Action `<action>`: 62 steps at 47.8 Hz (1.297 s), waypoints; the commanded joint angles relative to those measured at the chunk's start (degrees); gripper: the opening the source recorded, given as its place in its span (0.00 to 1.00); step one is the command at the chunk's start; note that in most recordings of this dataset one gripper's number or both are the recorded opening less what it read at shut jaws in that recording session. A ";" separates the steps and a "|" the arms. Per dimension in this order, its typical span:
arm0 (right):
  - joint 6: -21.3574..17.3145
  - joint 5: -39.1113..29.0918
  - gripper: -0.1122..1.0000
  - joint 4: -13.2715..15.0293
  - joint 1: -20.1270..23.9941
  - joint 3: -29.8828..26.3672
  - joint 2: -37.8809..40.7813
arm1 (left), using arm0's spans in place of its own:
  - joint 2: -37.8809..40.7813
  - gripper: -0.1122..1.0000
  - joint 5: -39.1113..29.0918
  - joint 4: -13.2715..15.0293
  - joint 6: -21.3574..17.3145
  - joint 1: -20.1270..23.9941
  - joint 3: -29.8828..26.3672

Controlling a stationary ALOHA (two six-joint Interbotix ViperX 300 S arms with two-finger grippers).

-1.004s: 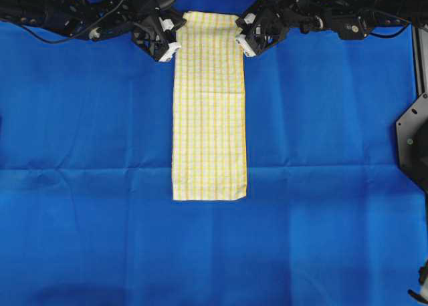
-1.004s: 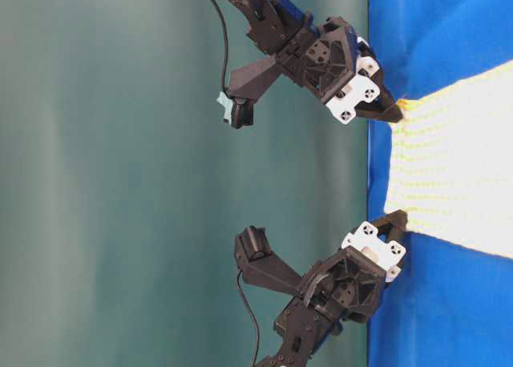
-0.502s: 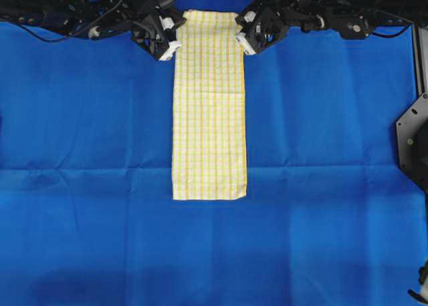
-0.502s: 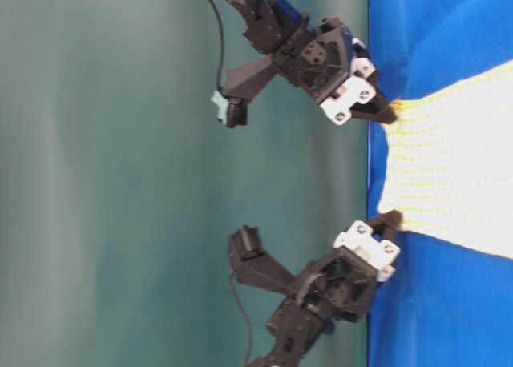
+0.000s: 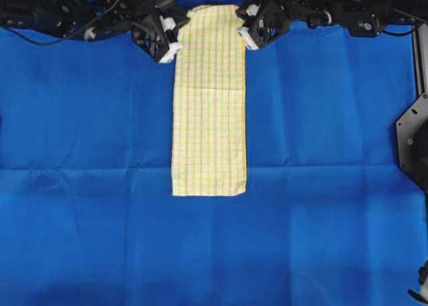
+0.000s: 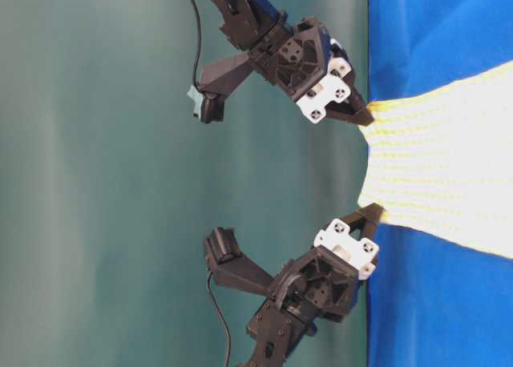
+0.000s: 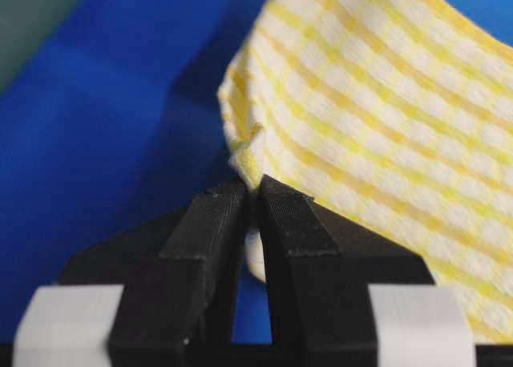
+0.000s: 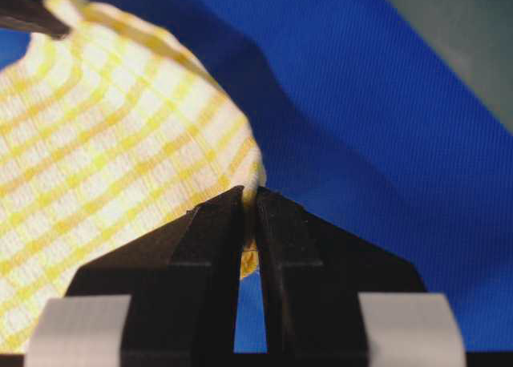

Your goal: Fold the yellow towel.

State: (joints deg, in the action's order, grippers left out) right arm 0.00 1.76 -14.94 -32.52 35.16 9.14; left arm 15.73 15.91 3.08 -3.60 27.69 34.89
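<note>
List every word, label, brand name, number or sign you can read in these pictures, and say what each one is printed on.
None: no readable text shows in any view.
The yellow towel carries only its check pattern.
The blue cloth is plain.
The left gripper and right gripper show white blocks with screw holes, no lettering.

Both arms reach in from the far side, grippers pinched shut.
The left gripper (image 5: 175,37) and right gripper (image 5: 242,32) face each other, each clamping a far corner of the yellow towel (image 5: 208,112), raised.
</note>
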 commanded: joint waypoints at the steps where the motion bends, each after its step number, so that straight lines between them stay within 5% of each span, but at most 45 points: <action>1: 0.09 0.00 0.14 0.09 2.11 0.79 -3.34 | -2.99 0.14 0.18 0.18 0.09 -1.23 0.88; 18: -0.53 2.81 0.14 -1.76 12.83 9.40 -10.37 | -7.91 0.14 1.14 0.44 2.64 -10.99 8.61; 33: -0.62 7.82 0.14 -6.59 24.08 15.21 -14.41 | -13.36 0.14 0.53 0.44 9.76 -23.03 11.69; 47: -0.70 9.76 0.14 -10.02 33.66 16.08 -14.50 | -14.85 0.14 -1.93 0.44 11.60 -31.46 11.95; 62: -0.62 9.84 0.14 -12.22 38.58 15.73 -13.80 | -14.24 0.14 -2.02 0.44 12.74 -36.91 11.51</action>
State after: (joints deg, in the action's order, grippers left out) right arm -0.62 11.25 -26.89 5.45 51.68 -4.13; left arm 2.11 13.71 3.43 9.23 -8.44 47.29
